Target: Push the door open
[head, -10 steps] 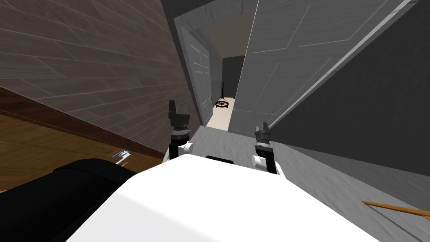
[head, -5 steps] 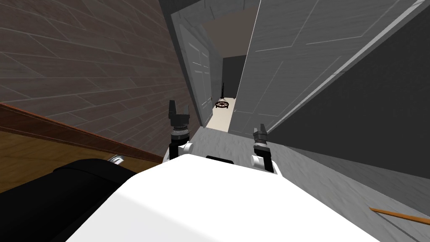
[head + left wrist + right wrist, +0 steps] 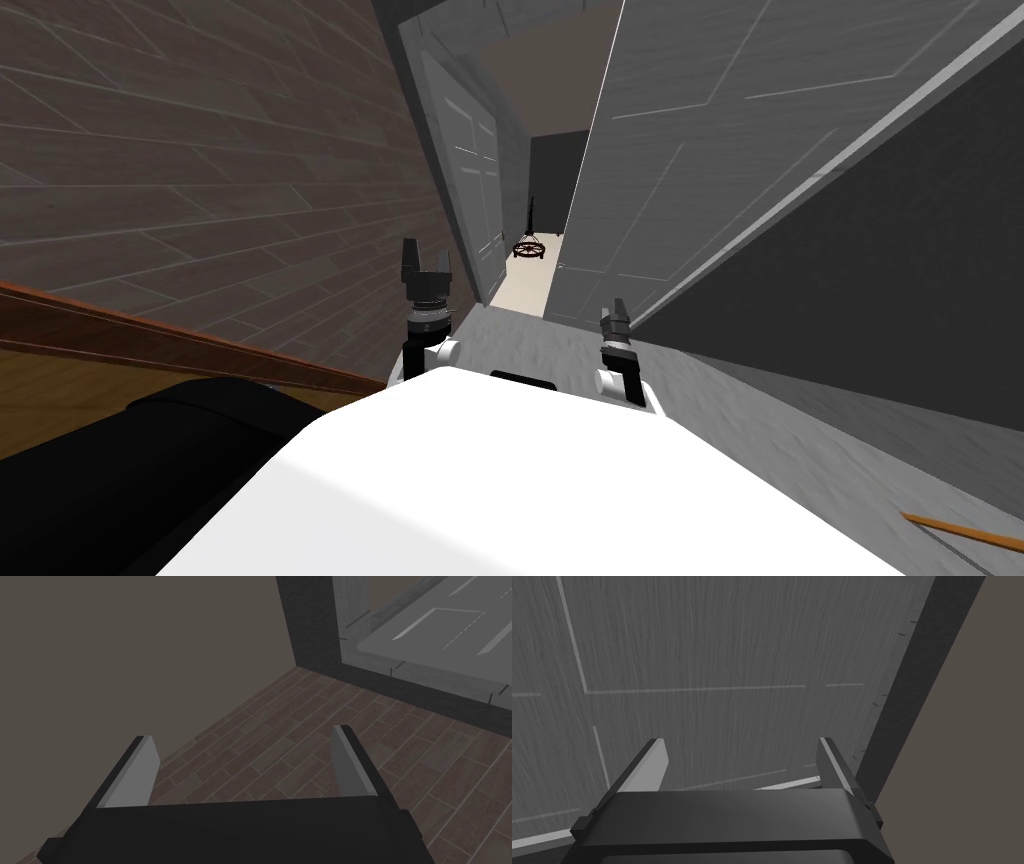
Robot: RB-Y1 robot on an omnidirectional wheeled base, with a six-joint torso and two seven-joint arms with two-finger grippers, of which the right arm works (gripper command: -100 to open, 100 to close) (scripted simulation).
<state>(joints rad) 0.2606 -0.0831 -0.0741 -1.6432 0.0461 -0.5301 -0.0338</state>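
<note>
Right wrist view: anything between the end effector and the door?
Nothing visible. The open right end effector points straight at the grey door, with no object in the gap between them.

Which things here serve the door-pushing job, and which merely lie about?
Job: grey panelled door; right gripper, open, facing it.
Lying about: dark wheel-shaped object beyond the doorway; wooden strip on the floor; left gripper, open.

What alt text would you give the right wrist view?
The open right gripper faces a grey panelled door at close range. A dark strip runs beside the door, with a plain brownish ceiling beyond it.
</note>
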